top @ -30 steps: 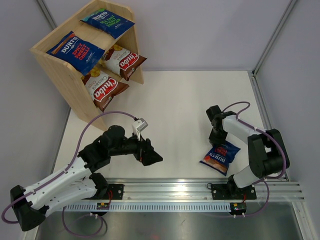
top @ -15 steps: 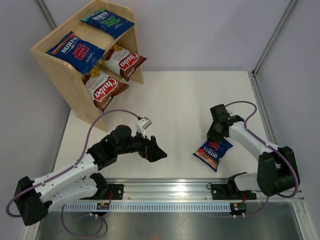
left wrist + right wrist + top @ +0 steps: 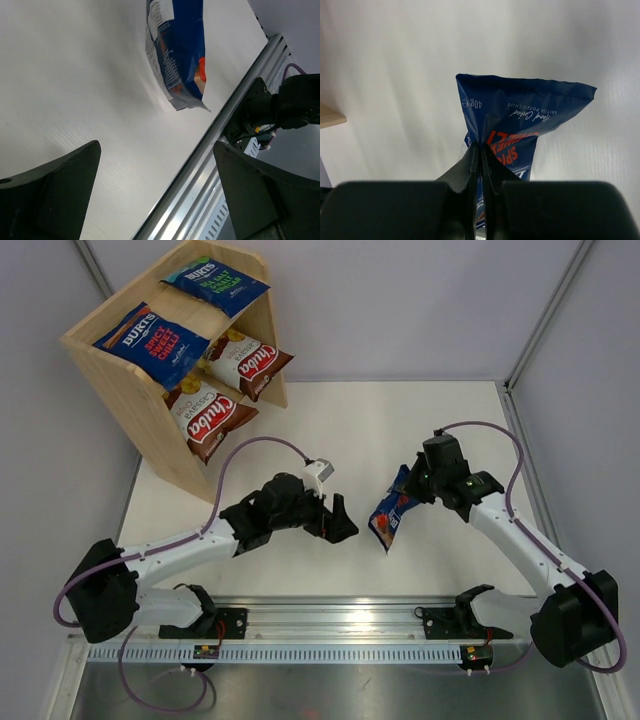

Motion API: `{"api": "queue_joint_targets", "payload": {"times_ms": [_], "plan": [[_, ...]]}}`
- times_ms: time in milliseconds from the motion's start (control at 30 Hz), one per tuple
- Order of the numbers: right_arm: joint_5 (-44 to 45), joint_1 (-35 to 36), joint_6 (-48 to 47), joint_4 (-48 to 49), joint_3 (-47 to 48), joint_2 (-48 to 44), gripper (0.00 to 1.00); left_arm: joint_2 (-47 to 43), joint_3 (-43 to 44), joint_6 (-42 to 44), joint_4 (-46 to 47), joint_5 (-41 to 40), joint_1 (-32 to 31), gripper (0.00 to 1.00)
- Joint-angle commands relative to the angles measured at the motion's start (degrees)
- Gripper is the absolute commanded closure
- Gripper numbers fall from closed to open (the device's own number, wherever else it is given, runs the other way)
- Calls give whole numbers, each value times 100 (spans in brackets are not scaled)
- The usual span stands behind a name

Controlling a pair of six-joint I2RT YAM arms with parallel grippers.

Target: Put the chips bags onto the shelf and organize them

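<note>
**Overhead view:** the right gripper (image 3: 410,488) holds a blue Burts bag (image 3: 386,517) hanging over the table (image 3: 330,430), well apart from the shelf (image 3: 135,415), which carries four other bags (image 3: 210,418).
**Right wrist view:** the jaws are pinched on the bag's side.
**Left wrist view:** the left gripper (image 3: 156,165) is spread wide and empty.

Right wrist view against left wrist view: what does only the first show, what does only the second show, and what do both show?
Only the right wrist view: the right jaws pinched shut on the blue bag at its edge, its "40g" print, and a wooden corner of the shelf at the left. Only the left wrist view: the left jaws wide open with nothing between them, the metal rail and the right arm's base. Both: the blue bag and the white table.
</note>
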Motion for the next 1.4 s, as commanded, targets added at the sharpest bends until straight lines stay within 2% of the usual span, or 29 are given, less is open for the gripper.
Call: {"api": "queue_joint_targets", "payload": {"times_ms": [0,100,267,333,433,467,500,667,900,1200,1300,1333,1367], "plan": [[211,236,-266,79,610,16,100,246,593,474,457,-456,-264,1],[116,281,-354,79,926,60,100,466,760,755,650,-1010,-510,1],[326,483,-706,-263,1471,262,100,932,1086,879,808,-1179,-756,1],[344,492,-759,-299,1533,272,100,1107,1138,853,861,-1696,-853,1],[195,501,-549,-45,1359,79,100,1152,920,677,1509,-2470,-994,1],[125,501,-417,130,1236,-18,100,1135,675,538,2060,-2611,-1012,1],[-23,492,-155,584,1078,-227,100,1126,568,475,2309,-2822,-1021,1],[-385,492,295,966,778,-414,100,1257,427,808,3303,-3446,-1249,2],[-227,501,498,985,1005,-617,100,1293,93,940,4025,-3896,-1408,18],[-87,518,287,729,1182,-493,100,1310,172,958,3797,-4019,-1425,60],[53,492,208,651,1295,-388,100,1328,198,914,3779,-3949,-1443,60],[54,501,208,659,1322,-362,100,1328,207,897,3788,-3949,-1460,63],[63,501,191,702,1348,-335,100,1319,198,896,3796,-3940,-1486,72]]}}
